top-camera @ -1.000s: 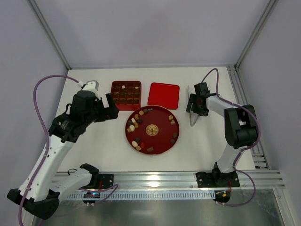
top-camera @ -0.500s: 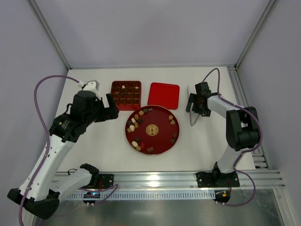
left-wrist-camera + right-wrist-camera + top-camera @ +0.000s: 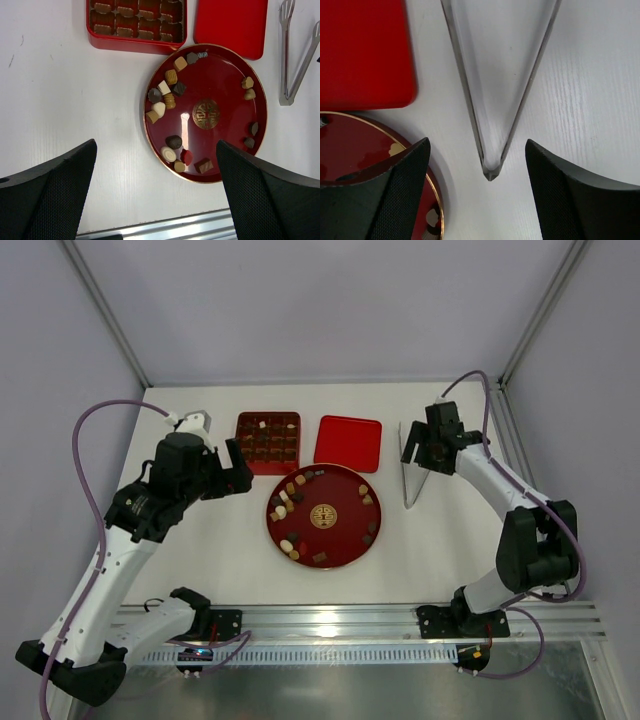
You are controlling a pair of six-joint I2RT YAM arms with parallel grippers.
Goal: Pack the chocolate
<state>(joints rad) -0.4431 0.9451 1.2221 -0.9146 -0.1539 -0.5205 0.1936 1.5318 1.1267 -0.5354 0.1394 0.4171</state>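
The chocolate [image 3: 289, 496] lies as several small dark, tan and cream pieces on a round red plate [image 3: 340, 540] with a gold emblem. The left wrist view shows the pieces [image 3: 165, 95] on the plate [image 3: 227, 145] from high above. My left gripper [image 3: 155, 200] is open and empty; in the top view it [image 3: 234, 478] hovers left of the plate. My right gripper [image 3: 477, 197] is open and empty above the hinge end of metal tongs [image 3: 492, 125]. In the top view it [image 3: 420, 448] is over the tongs [image 3: 408, 490].
A square red box [image 3: 268, 440] with grid compartments holds several pieces, behind the plate; it also shows in the left wrist view [image 3: 136, 45]. A flat red lid [image 3: 348, 443] lies to its right. The tongs [image 3: 295, 65] lie right of the plate. A metal rail [image 3: 330, 620] runs along the near edge.
My right arm has risen, and its gripper is now higher above the tongs. The left arm, plate and chocolate have not moved.
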